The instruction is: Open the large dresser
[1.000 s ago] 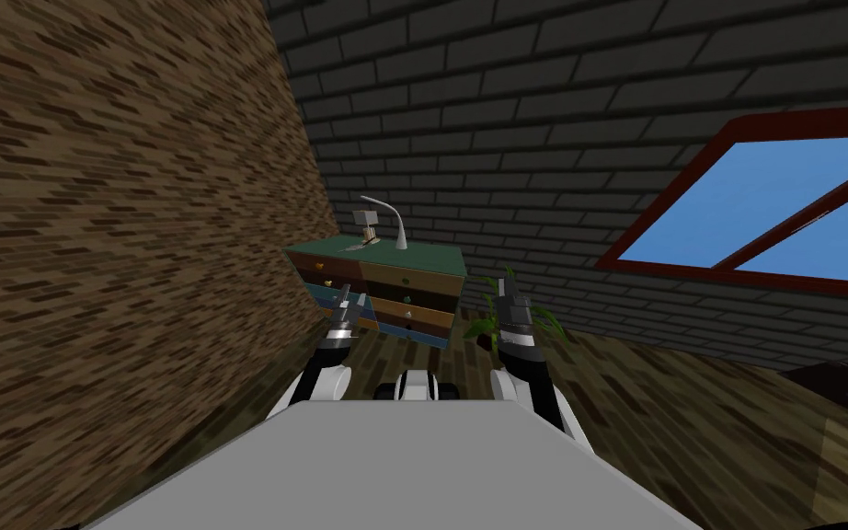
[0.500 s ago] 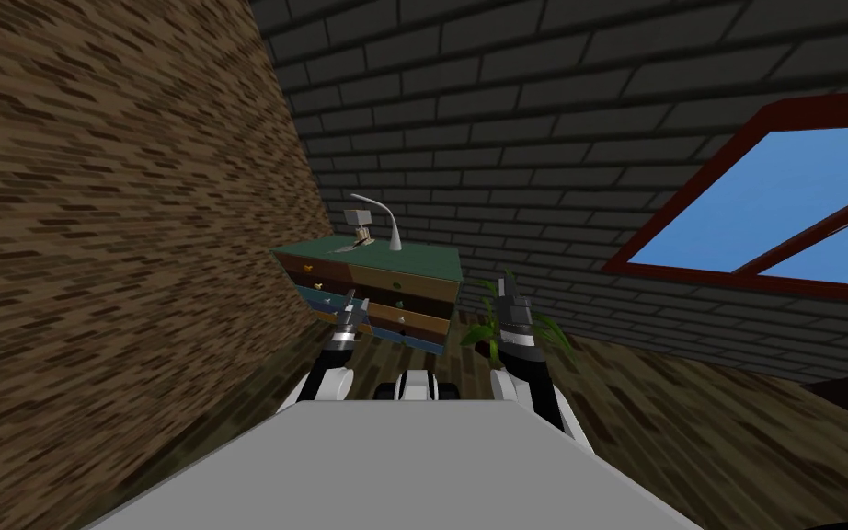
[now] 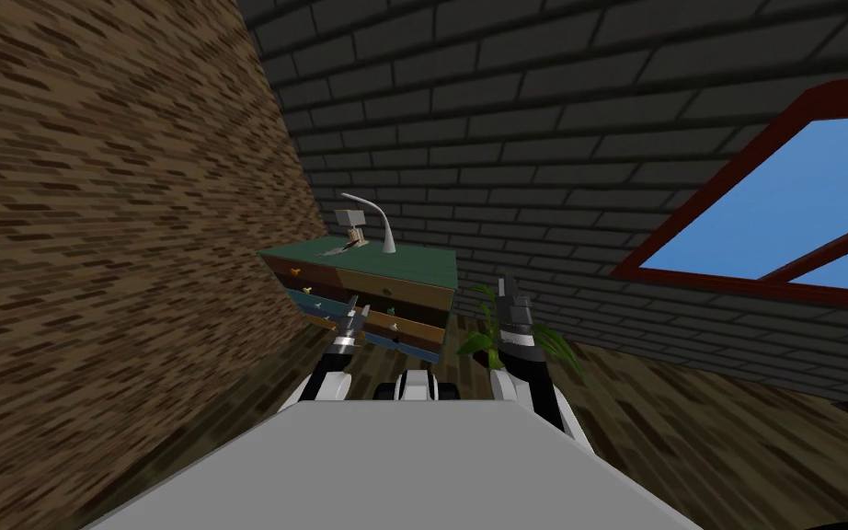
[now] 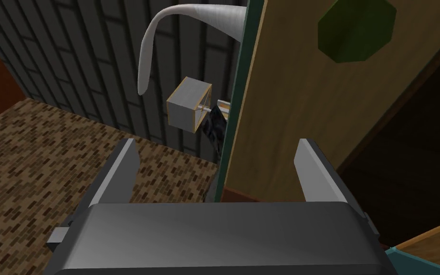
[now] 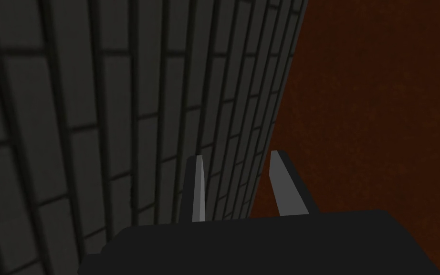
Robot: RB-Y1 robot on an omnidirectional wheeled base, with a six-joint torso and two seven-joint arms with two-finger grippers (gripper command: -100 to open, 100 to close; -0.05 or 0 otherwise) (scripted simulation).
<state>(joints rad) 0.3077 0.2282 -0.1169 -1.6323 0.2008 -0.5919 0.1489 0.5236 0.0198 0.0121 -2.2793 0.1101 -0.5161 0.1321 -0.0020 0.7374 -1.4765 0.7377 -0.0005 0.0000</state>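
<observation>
A: Left gripper, what state?
B: Released. The fingers stand wide apart and hold nothing. The green top edge of the large dresser runs btw. them. If a finger touches it, I cannot tell.
A: And the right gripper?
B: Raised beside the left one, well apart from the dresser. Fingers only a little apart, nothing btw. them. Its forearm hides part of the plant.
A: Where stands the dresser?
B: In the corner, back to the dark brick wall, left side close to the brown brick wall. In head view the left gripper covers some lower drawers, so open or closed is hard to make out. The wrist view shows a tan drawer front w/ a green knob, cut off by the frame.
A: Room to move?
B: The floor stretches wide right of the plant. On the dresser top are a curved lamp and a small lamp with a box-shaped shade. The window is far right, cut off.
</observation>
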